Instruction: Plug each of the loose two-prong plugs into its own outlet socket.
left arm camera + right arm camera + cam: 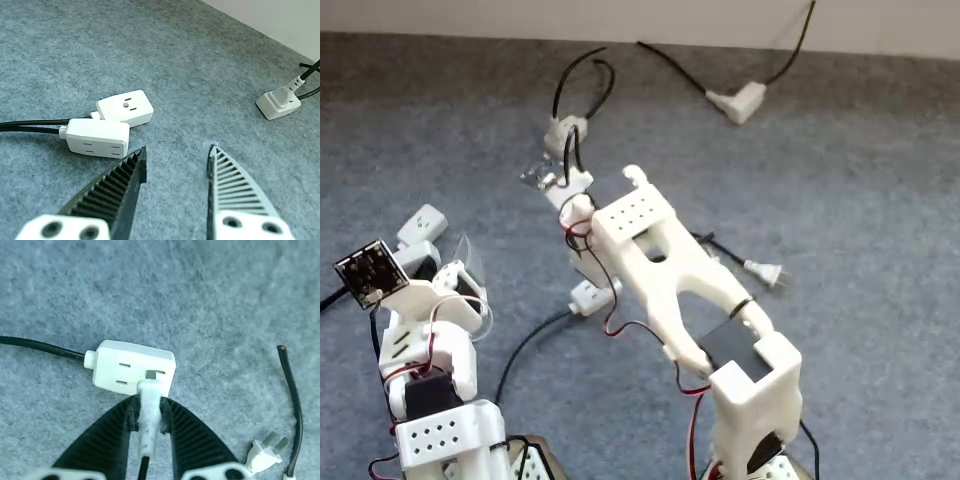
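The right gripper (148,415) clenched a plug (148,395). Its long axis lay in line with the fingers, and its prongs pointed at a socket (120,365) on the carpet (225,300), perhaps just entering. The left gripper (175,162) hung released near a second socket (95,137).

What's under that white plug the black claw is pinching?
A white outlet socket on the grey carpet. The plug, pinched in the right gripper, covers part of the socket's face, so whether its prongs have entered the slots cannot be seen.
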